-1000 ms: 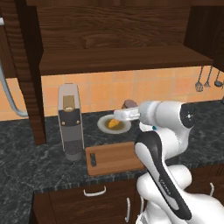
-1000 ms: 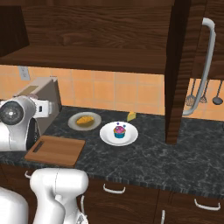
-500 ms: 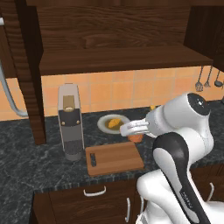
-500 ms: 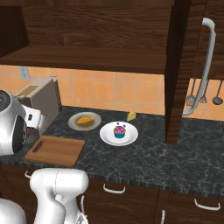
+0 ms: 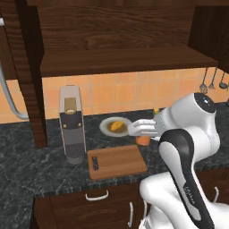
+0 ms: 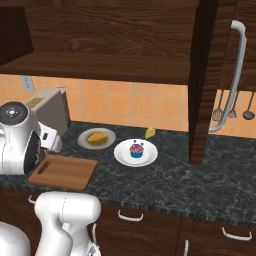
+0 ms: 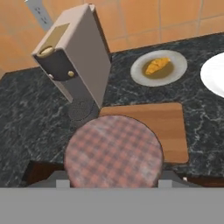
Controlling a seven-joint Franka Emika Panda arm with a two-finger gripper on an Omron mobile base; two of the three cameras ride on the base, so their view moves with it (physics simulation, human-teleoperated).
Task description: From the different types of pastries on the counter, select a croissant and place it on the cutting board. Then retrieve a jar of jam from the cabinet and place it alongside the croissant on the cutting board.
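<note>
My gripper [image 5: 143, 133] is shut on the jar of jam [image 5: 143, 140], an orange-brown jar held well above the counter [image 5: 27, 165], near the front of the cutting board [image 5: 117, 161]. In the hand view the jar's checked lid [image 7: 113, 151] hides the fingertips, with the board [image 7: 168, 127] below and beyond it. The golden croissant [image 5: 115, 125] lies on a grey plate [image 5: 105, 129] behind the board, apart from the gripper. The cupcake [image 6: 136, 149] stands on a white plate [image 6: 122, 156]. The cabinet shelf [image 5: 120, 58] hangs above.
A tall grey coffee machine [image 5: 72, 123] stands just left of the board. A small yellow wedge [image 6: 150, 133] lies by the tiled wall. A dark cabinet post [image 6: 200, 85] rises right of the cupcake plate, with utensils [image 6: 225, 107] hanging beyond it.
The arm has swung down and to the right with the jar, from higher up in front of the cabinet to lower down near the board's front, still well above the counter.
</note>
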